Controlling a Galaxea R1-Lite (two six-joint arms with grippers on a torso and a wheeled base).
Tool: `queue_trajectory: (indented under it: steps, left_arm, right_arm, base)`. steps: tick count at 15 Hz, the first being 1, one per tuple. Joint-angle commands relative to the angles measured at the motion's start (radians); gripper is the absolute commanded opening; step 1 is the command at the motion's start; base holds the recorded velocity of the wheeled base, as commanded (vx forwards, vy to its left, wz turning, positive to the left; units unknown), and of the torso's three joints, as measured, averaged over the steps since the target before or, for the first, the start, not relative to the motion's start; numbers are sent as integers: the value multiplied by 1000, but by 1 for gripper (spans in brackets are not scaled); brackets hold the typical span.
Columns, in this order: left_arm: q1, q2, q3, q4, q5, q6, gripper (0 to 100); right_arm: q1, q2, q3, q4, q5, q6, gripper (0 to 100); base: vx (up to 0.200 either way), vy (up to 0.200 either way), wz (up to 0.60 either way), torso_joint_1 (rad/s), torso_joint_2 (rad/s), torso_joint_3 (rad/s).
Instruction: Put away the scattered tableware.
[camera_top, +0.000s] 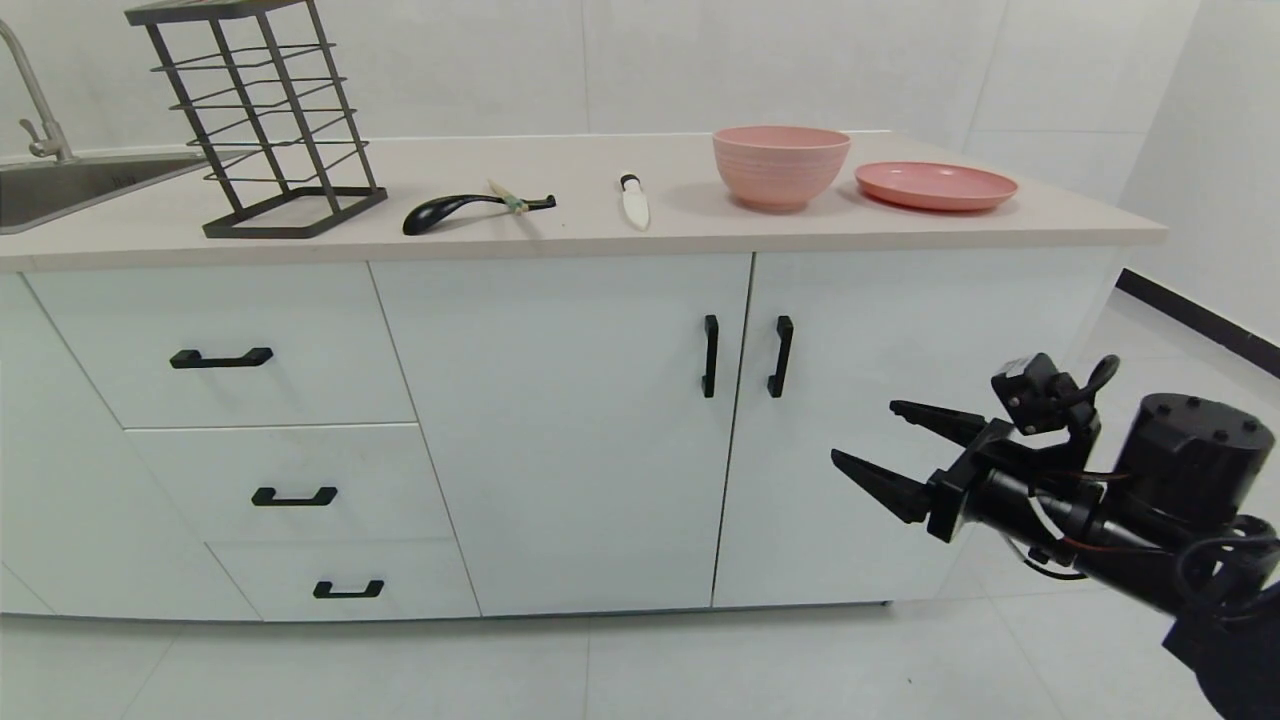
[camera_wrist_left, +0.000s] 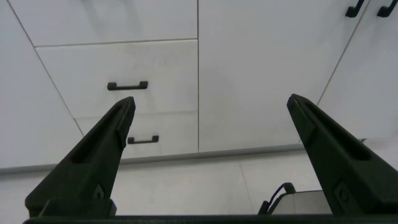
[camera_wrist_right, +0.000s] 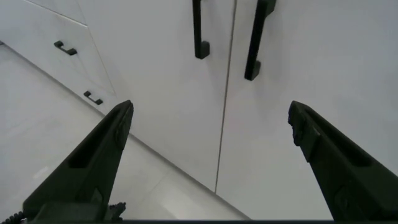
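On the counter (camera_top: 900, 230) stand a pink bowl (camera_top: 781, 165) and, to its right, a pink plate (camera_top: 936, 185). A white knife with a black handle (camera_top: 634, 201) lies mid-counter. Left of it rest a black spoon (camera_top: 450, 210) and chopsticks (camera_top: 507, 197) crossing its handle. My right gripper (camera_top: 880, 445) hangs open and empty low in front of the right cabinet door, well below the counter. My left gripper (camera_wrist_left: 208, 109) is open and empty, facing the lower drawers.
A black wire dish rack (camera_top: 265, 120) stands at the counter's left, next to a sink (camera_top: 70, 185) with a faucet (camera_top: 35, 100). Below are three drawers (camera_top: 222, 357) on the left and two cabinet doors with black handles (camera_top: 745, 357). Tiled floor lies in front.
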Motion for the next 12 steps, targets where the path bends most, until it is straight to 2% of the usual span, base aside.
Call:
queue_trajectory:
  steps: [1,2,3,4,6,7,8,10,11,12]
  left_arm:
    - [0,1,-14,-68,-10,1,100]
    - [3,9,-107,-249,-6,-9,100]
    - [11,40,-192,-267,-8,-11,100]
    - [-3,69,-255,-198,-23,-8,100]
    - [-61,84,-298,-86,-109,-2,100]
    - [-78,98,-304,-74,-154,-3,100]
    - [-110,138,-310,-68,-270,-6,100]
    - [-115,227,-327,-72,-356,-11,100]
    - [-119,257,-336,-76,-379,-9,100]
    - [-124,357,-371,-82,-457,-6,100]
  right_arm:
    - [12,61,0,-5,1,0,100]
    - [15,61,3,-5,1,0,100]
    - [17,61,-3,-5,1,0,100]
    - [20,61,-13,-5,1,0,100]
    - [35,59,-27,-6,2,0,100]
    - [35,59,-32,-6,4,0,100]
    - [35,56,-38,-6,24,-2,100]
    - [34,53,-47,-21,30,0,100]
    - [34,55,-53,-28,31,0,100]
    - [34,55,-59,-32,31,1,100]
  base:
    - [0,0,0,0,0,0]
    - [0,0,0,0,0,0]
    - [0,0,0,0,0,0]
    - [0,0,0,0,0,0]
    - [0,0,0,0,0,0]
    - [0,0,0,0,0,0]
    - [0,0,0,0,0,0]
    - [0,0,0,0,0,0]
    - [0,0,0,0,0,0]
    - [0,0,0,0,0,0]
